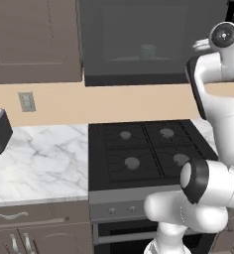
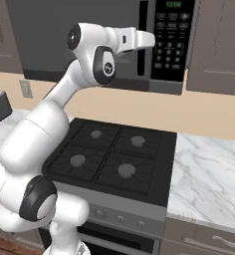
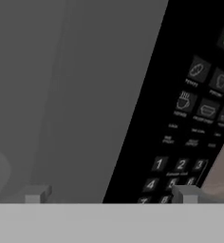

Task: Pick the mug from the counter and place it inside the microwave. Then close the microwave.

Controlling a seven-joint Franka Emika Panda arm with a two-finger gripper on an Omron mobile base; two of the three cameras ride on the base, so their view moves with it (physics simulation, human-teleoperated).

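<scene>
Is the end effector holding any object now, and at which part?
Nothing is held. The end effector is open and empty, facing the closed dark glass door of the large dark grey microwave.

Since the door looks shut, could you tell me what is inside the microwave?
Through the microwave's dark glass door, the teal mug shows faintly, upright in the middle. Its base and the rest of the interior are too dark to make out.

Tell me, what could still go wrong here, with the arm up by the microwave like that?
The microwave door looks shut with the mug faintly visible behind its glass. The open gripper sits close to the door and button panel, so a careless move might bump the door or press a key. The elbow hangs above the stovetop.
</scene>
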